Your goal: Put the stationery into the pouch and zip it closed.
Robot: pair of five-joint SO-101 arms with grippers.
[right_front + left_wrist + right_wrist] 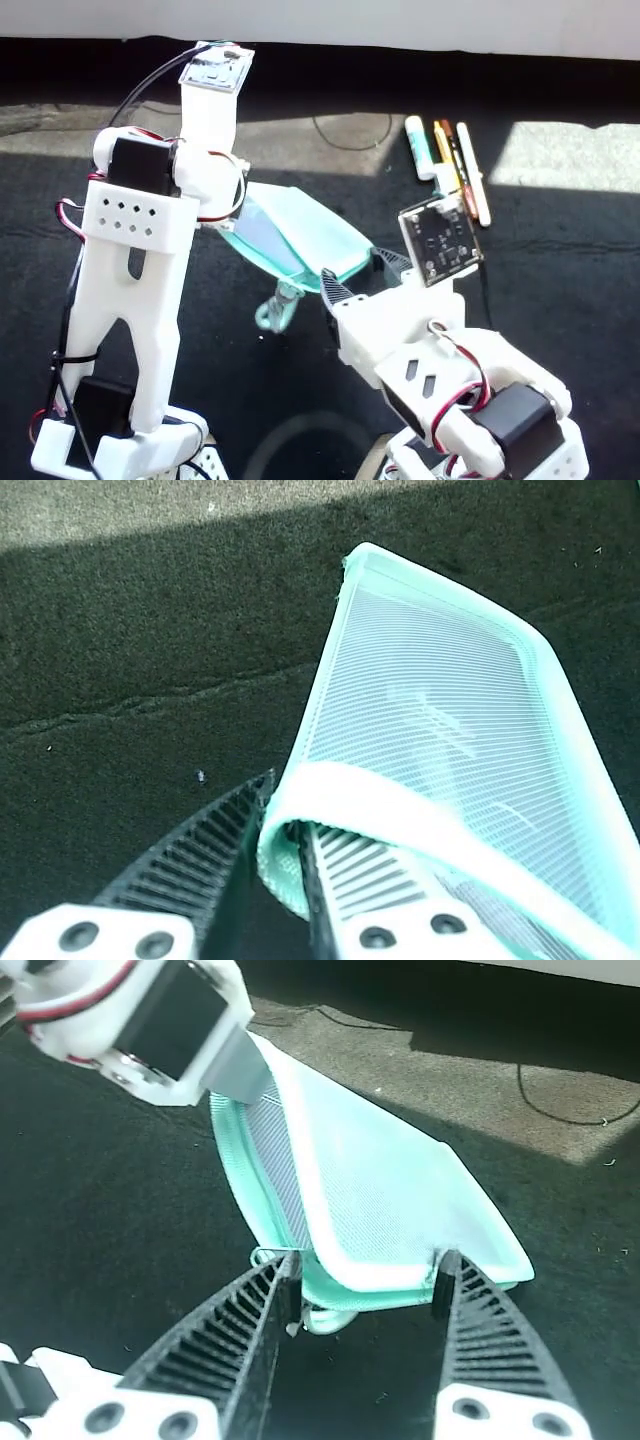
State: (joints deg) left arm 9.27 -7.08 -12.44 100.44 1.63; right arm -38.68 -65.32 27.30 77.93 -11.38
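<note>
- Left gripper (285,820) – at the left of centre in the high view, jaws clamped together on the rim of the pouch (300,238). My guess is that this pinch holds one end up off the dark mat (560,300) so the mouth can be got at.
- Pouch – teal mesh, at the centre of the high view, tilted, slung between the two arms. A teal loop (275,310) dangles below it. I can't tell whether the zip is open.
- Right gripper (365,1265) – lower centre-right of the high view, jaws apart, one on either side of the pouch's lower edge, not closed on it. Probably lined up to grip that edge or the zip.
- Stationery (450,165) – pens and markers in a tight row at the upper right, well apart from the pouch and none inside, so loading hasn't started.
</note>
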